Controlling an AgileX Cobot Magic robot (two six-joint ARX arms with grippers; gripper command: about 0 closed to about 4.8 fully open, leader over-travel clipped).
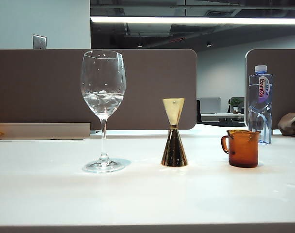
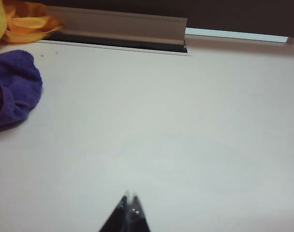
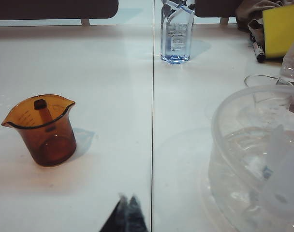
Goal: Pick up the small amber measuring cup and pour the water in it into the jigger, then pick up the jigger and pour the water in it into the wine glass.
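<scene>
Outside, the tall clear stemmed wine glass (image 1: 103,92), water (image 1: 103,100) inside, gold hourglass jigger (image 1: 174,139) and small amber measuring cup (image 1: 242,148) are ranged upright on the white surface (image 1: 138,194). Left pincer (image 2: 129,199): closed, empty, above bare surface. Right pincer (image 3: 128,201): closed, empty, near the cup.

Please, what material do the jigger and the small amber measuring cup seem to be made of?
The jigger looks like polished gold metal: it mirrors light, darker on the lower cone. The small amber measuring cup is translucent brown, glass or plastic; its base shows through. Both grippers, left and right, stay away.
</scene>
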